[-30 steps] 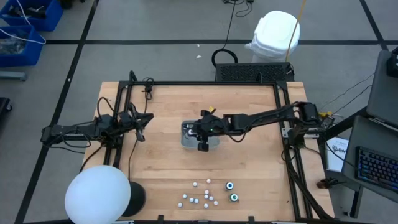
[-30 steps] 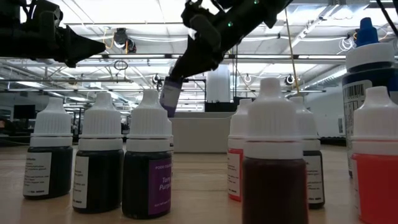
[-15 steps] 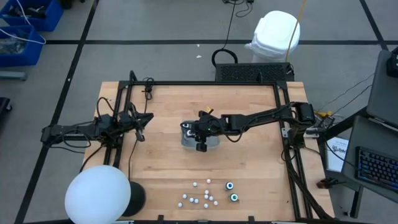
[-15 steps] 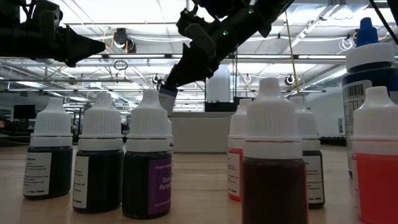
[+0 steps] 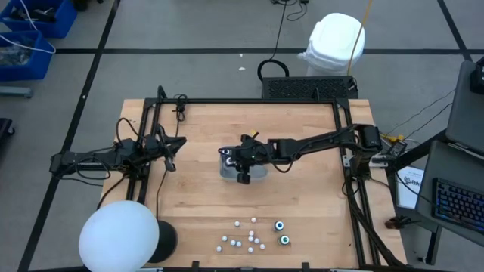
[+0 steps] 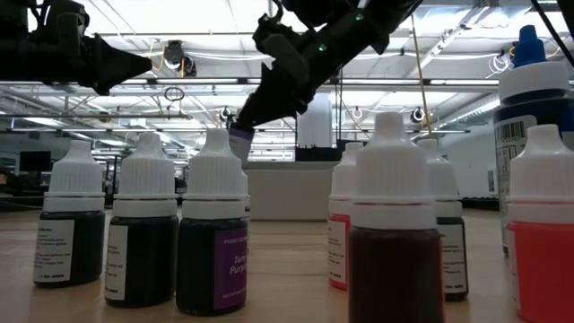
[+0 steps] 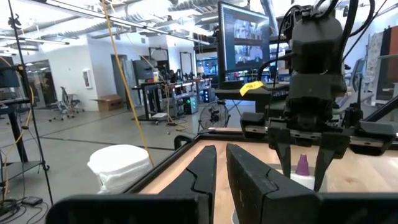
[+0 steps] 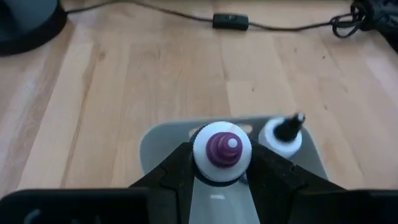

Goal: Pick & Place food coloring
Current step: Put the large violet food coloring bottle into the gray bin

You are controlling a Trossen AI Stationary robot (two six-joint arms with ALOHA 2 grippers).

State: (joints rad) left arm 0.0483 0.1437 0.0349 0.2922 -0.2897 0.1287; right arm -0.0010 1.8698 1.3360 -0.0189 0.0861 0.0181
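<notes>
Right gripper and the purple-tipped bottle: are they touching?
Touching. In the right wrist view, the right gripper has its fingers pressed against both sides of the purple-tipped bottle.

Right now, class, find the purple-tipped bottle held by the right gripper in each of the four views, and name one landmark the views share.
High view: hidden under the right gripper at table centre.
Low view: purple-tipped bottle hangs tilted, upper middle.
Left wrist view: purple tip between the far gripper's fingers, right of centre.
Right wrist view: centre, cap end facing the camera.
Shared landmark: the grey tray beneath it.
</notes>
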